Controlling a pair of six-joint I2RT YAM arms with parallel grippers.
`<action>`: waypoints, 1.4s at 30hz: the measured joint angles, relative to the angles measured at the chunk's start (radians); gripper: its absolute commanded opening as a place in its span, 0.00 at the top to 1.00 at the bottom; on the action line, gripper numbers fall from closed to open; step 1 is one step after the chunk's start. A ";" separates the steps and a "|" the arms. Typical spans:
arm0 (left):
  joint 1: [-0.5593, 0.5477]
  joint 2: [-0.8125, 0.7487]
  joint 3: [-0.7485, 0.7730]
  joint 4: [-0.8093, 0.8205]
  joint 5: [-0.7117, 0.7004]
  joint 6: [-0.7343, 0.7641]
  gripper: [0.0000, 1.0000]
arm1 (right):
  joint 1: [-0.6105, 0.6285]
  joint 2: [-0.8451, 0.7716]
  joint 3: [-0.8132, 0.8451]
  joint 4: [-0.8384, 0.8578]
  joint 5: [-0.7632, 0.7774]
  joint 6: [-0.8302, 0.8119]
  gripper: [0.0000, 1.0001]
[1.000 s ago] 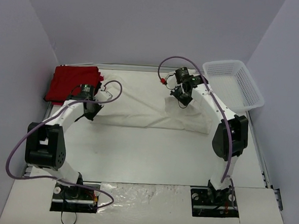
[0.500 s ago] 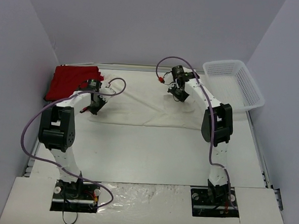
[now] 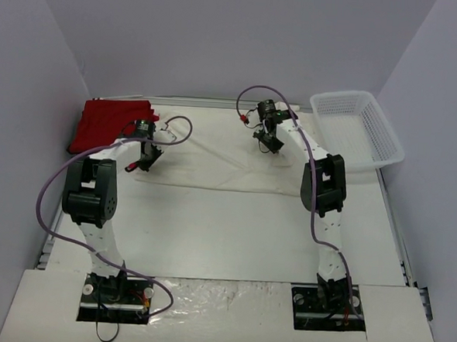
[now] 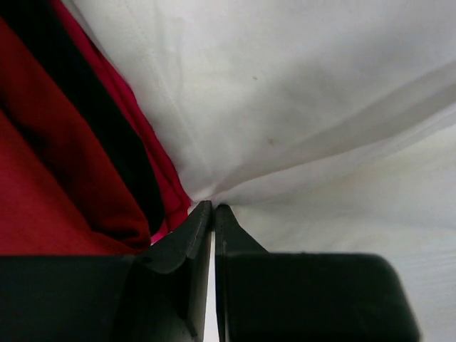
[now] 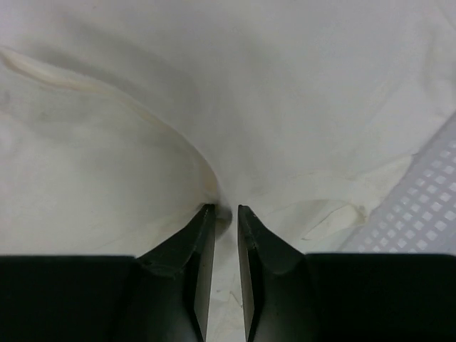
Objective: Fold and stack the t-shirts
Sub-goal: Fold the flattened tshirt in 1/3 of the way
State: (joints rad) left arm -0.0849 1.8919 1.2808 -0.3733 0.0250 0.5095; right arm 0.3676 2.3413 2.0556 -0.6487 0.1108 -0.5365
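Observation:
The cream-white t-shirt lies as a long flat strip across the far half of the table. My left gripper is at the strip's left end, beside the red t-shirts stacked in the far left corner. In the left wrist view the left gripper is shut on a pinch of cream-white cloth, with red cloth just to its left. My right gripper is over the right part of the shirt. In the right wrist view the right gripper has its jaws slightly apart, with a fold of the white cloth running into them.
A white plastic mesh basket stands at the far right, and its mesh shows at the right of the right wrist view. Purple cables loop off both arms. Grey walls close in the table on three sides.
Both grippers came down a little, and the shirt looks much the same. The right jaws have parted a little.

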 measured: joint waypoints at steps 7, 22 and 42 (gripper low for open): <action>0.000 -0.019 -0.002 0.049 -0.031 -0.027 0.59 | 0.000 -0.011 -0.005 0.146 0.118 0.013 0.75; -0.012 -0.109 -0.084 0.056 -0.059 -0.042 0.53 | 0.000 -0.177 -0.218 0.288 0.177 0.031 0.95; -0.012 -0.203 -0.129 0.057 -0.029 -0.118 0.45 | 0.007 -0.366 -0.547 0.232 -0.108 0.038 1.00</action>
State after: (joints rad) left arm -0.0971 1.6886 1.1522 -0.3164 -0.0036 0.3916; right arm 0.3748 1.9755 1.5082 -0.4164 0.0032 -0.4988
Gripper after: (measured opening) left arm 0.542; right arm 0.001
